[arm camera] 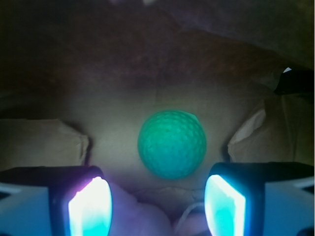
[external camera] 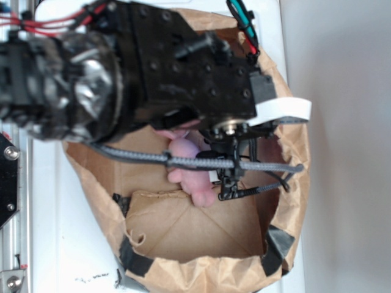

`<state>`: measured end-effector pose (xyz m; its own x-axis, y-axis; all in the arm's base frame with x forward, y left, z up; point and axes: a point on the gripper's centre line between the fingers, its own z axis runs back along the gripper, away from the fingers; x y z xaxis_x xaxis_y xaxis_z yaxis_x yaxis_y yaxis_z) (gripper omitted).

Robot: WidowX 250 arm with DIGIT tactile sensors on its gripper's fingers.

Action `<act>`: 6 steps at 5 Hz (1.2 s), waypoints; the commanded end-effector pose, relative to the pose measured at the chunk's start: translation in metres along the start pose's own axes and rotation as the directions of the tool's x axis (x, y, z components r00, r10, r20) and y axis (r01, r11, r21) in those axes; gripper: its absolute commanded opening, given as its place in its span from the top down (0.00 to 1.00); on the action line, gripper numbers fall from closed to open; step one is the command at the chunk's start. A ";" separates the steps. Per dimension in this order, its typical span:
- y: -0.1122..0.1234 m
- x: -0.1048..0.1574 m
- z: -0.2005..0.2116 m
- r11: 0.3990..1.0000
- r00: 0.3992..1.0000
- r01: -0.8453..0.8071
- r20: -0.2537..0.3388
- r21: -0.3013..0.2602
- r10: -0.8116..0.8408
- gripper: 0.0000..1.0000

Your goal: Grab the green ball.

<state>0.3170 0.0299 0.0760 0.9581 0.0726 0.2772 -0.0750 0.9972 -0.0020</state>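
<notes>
From where I stand, the black arm (external camera: 122, 67) fills the upper left of the exterior view, red wires running along its top, and it reaches out over a brown paper bag (external camera: 183, 268) that lies open on a white table (external camera: 55, 244). Black tape (external camera: 137, 262) patches the bag's near rim. Further right, a pink plush (external camera: 189, 168) lies inside the bag, partly under the arm, with a grey cable (external camera: 183, 162) crossing in front of it. A white band (external camera: 284, 110) sticks out at the arm's right end, over the bag's right wall. The ball cannot be seen from this side.

In the wrist view, the left finger (arm camera: 88, 206) shows at the lower left, its pad glowing pale. Between the two fingers, a bit of the pink plush shows at the bottom edge. The ball (arm camera: 171, 143), mint green and dimpled, sits on the bag's floor in the middle, beyond the fingertips and touching neither. The right finger (arm camera: 224, 206) glows at the lower right. The gripper (arm camera: 156, 206) is spread wide with nothing between its fingers but the plush below. Folded paper walls rise at both sides of the ball.
</notes>
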 end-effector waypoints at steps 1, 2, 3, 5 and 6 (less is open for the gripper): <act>-0.001 0.021 0.006 0.999 0.996 -0.022 0.088 0.024 0.020 0.00; -0.004 0.028 0.005 0.999 0.995 -0.041 0.092 0.016 0.039 0.00; -0.007 0.027 0.001 0.999 0.996 -0.032 0.088 0.024 0.029 0.00; -0.009 0.023 -0.006 0.999 0.997 -0.022 0.078 0.029 0.019 0.00; -0.010 0.024 -0.011 0.999 0.994 -0.027 0.105 0.047 0.022 0.00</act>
<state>0.3362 0.0272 0.0585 0.9359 0.1100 0.3345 -0.1288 0.9911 0.0345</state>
